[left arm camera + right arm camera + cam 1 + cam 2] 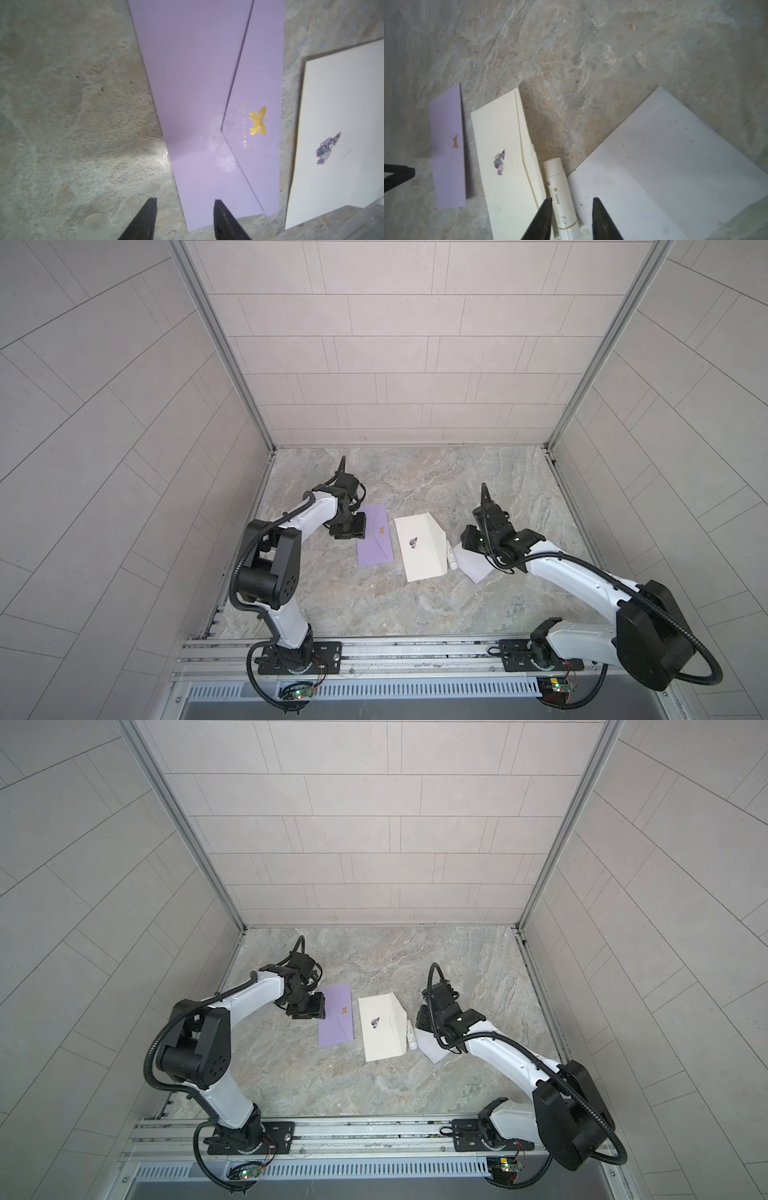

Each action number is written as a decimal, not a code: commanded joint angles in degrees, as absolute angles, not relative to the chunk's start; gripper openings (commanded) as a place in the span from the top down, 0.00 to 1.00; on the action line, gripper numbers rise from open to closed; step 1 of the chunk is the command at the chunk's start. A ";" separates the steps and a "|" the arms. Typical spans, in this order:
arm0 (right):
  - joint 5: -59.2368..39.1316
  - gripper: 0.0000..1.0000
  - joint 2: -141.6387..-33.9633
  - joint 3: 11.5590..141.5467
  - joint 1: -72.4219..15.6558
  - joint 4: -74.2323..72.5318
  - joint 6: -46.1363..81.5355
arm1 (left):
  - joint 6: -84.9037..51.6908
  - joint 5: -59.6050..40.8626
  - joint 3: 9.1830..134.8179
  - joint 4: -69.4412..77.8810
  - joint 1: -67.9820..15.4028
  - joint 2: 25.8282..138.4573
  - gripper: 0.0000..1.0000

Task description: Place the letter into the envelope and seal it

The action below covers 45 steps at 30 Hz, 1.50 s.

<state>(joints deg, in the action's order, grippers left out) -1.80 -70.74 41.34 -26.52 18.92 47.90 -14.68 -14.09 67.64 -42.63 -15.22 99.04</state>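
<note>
1. Bottom edge in both top views: metal rail carrying both arm bases.
2. Left gripper: I see its jaws partly apart with nothing between them. One fingertip is over the bare table, the other over a corner of the purple envelope. I cannot tell whether it touches.
3. Purple envelope: flat, left of centre in both top views. Its pointed flap is folded down and carries a gold butterfly. I cannot tell whether it is stuck.
4. Cream envelope: at centre, just right of the purple one, with a strip of table between them. It has a small dark sticker mid-face and its flap is turned out on the right side.
5. Glue stick: capped, lying against the cream envelope's flap edge.
6. Right gripper: its jaws are moderately apart, straddling the glue stick without clamping it.
7. Letter: a white sheet lying flat right of centre in both top views, partly beneath the right gripper and outside both envelopes.
</note>
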 commanded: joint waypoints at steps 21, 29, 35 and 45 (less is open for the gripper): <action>-12.40 0.35 -71.25 32.00 -6.20 30.10 47.19 | -19.58 -18.86 83.48 -29.56 -48.61 104.41 0.23; -14.39 0.35 -69.65 32.58 -3.09 31.89 43.19 | -13.75 -17.27 94.81 -33.05 -56.12 116.21 0.23; -11.74 0.35 -72.91 38.85 -2.87 37.15 36.20 | -8.45 -14.40 97.15 -36.42 -60.20 118.49 0.24; -11.69 0.40 -86.16 48.59 -2.83 37.93 30.65 | -4.68 -12.82 103.65 -41.39 -61.86 125.01 0.33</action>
